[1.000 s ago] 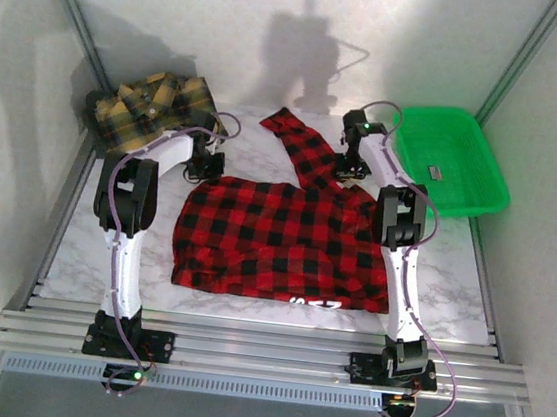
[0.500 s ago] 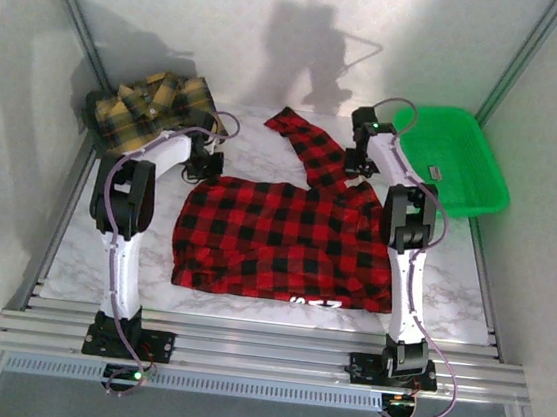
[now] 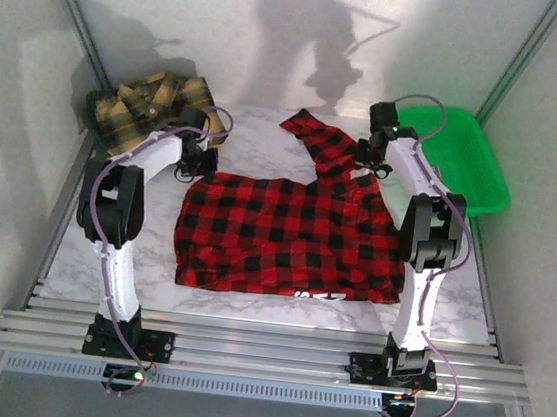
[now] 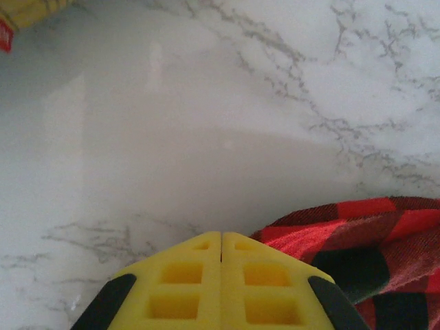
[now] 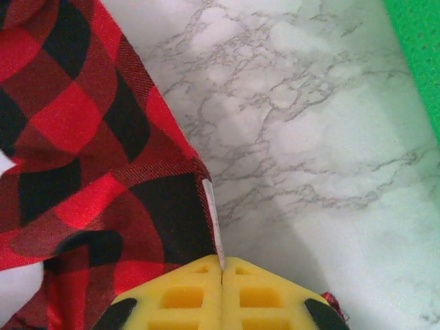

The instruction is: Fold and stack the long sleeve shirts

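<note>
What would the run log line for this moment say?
left fingers: shut beside red shirt corner | right fingers: shut on red shirt edge | yellow shirt: bunched, far left

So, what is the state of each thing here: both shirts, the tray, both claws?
red-and-black shirt: spread flat, unfolded, one sleeve out toward the far side.
yellow-and-black shirt: crumpled heap, far left corner.
green tray: upright, far right.
left claw: shut, with the red-and-black shirt right beside it; grip unclear.
right claw: shut on the red-and-black shirt's edge.
</note>
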Action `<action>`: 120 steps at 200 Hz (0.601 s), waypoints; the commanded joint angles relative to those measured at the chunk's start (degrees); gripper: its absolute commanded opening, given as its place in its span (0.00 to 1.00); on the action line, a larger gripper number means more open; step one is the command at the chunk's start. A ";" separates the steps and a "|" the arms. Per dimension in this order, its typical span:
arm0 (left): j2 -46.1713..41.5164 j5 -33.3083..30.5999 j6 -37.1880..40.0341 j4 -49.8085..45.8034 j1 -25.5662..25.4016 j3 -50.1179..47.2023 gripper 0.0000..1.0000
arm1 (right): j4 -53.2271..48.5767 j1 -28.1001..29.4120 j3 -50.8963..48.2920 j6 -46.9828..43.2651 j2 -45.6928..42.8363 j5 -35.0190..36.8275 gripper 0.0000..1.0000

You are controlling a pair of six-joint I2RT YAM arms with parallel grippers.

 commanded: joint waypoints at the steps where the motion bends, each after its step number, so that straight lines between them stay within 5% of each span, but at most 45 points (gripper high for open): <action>1: -3.44 0.71 -0.12 0.26 0.28 -1.62 0.00 | 2.81 0.71 -3.11 1.53 -6.33 -1.50 0.00; 120: -13.96 -1.38 -2.56 3.15 0.28 -14.69 0.00 | 2.58 1.64 -32.88 8.37 -32.28 -1.49 0.00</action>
